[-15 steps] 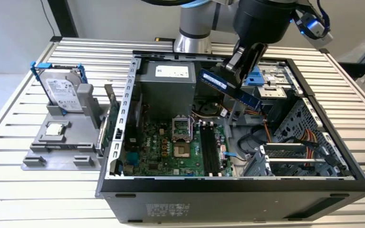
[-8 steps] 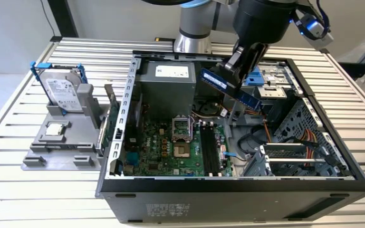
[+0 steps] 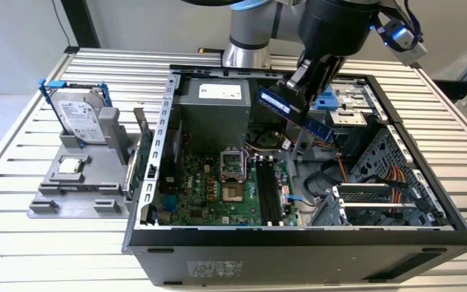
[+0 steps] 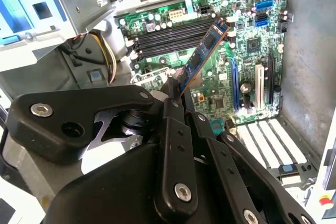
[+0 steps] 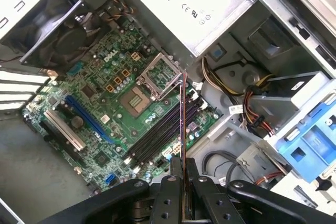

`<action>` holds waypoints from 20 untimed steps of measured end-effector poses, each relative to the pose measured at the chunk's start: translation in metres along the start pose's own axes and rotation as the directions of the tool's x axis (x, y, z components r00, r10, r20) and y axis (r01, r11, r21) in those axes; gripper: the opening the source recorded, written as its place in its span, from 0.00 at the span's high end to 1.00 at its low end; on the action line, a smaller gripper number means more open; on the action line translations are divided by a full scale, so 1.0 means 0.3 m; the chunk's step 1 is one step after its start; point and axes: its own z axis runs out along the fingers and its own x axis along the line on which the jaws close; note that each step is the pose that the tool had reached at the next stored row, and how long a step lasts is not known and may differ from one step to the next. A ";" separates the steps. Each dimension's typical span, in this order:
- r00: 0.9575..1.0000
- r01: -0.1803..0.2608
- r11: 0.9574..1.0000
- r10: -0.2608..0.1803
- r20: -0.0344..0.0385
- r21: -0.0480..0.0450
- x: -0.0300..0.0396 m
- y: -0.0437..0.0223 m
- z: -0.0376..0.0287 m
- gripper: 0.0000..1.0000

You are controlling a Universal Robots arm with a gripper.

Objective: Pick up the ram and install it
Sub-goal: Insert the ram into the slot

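The case lies open on the bench. The stand sits just beside it, to the exterior view's left. On the stand, the drive stands upright at the back and the chip lies before it. In the case, the board lies flat before the power supply, with the slots just right of the socket. The ram hangs tilted in the jaws, above the board and apart from the slots.
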 end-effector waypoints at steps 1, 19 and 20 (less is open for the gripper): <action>1.000 -0.004 1.000 0.004 0.000 0.000 0.000 0.000 0.000 1.00; 0.994 -0.107 0.994 0.107 0.008 -0.008 0.001 -0.001 0.000 1.00; 0.994 -0.112 0.994 0.112 0.010 -0.011 0.001 -0.001 0.000 1.00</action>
